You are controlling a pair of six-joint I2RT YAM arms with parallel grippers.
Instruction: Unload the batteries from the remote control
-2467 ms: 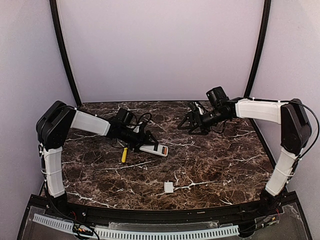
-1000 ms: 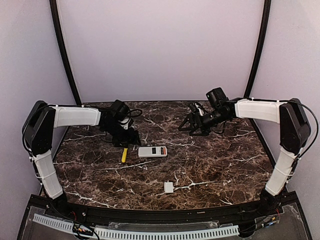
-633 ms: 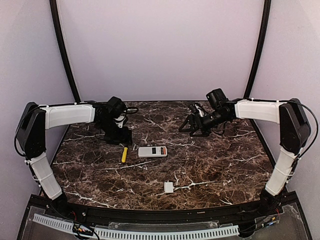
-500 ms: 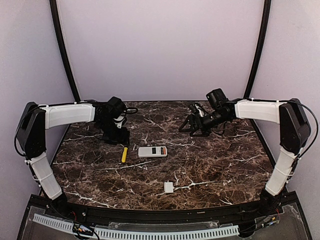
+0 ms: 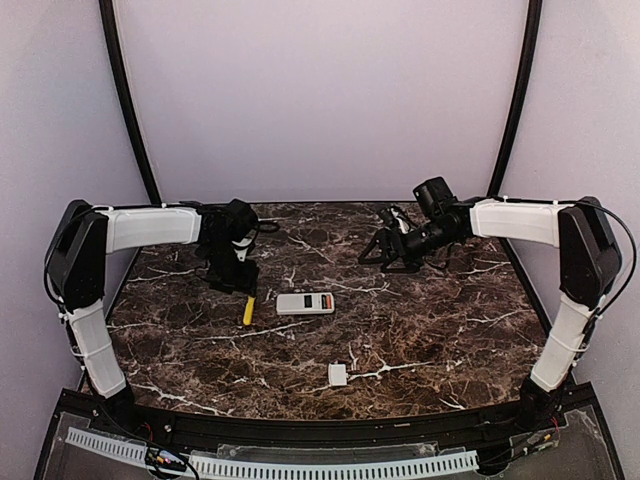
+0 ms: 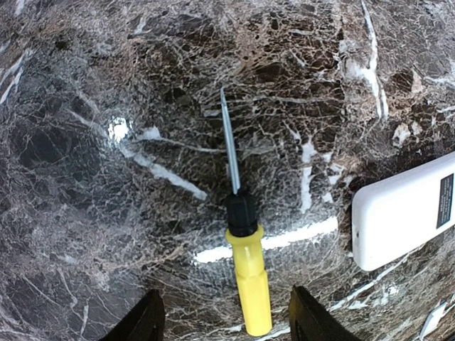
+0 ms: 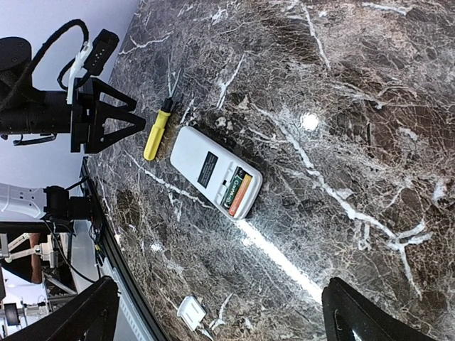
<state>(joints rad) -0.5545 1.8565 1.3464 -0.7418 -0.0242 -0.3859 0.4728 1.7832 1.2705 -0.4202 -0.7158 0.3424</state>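
Observation:
The white remote control [image 5: 305, 303] lies flat mid-table; it also shows in the right wrist view [image 7: 215, 170] and at the right edge of the left wrist view [image 6: 409, 211]. Its open compartment holds two batteries side by side, one dark greenish [image 7: 231, 189] and one orange-red [image 7: 240, 194]. My left gripper [image 5: 242, 288] is open and empty, hovering over the yellow-handled screwdriver [image 6: 247, 266], left of the remote; the handle lies between its fingertips [image 6: 146, 323]. My right gripper [image 5: 375, 252] is open and empty, raised behind and to the right of the remote.
The yellow-handled screwdriver [image 5: 248, 309] lies just left of the remote, its shaft pointing away. A small white square cover piece [image 5: 337, 375] lies near the front, also in the right wrist view [image 7: 191, 310]. The table's front edge rail [image 5: 300, 425] runs below.
My left gripper let go of the remote, which settled flat, then swung back left and came to hover over the screwdriver. The right arm has hardly moved.

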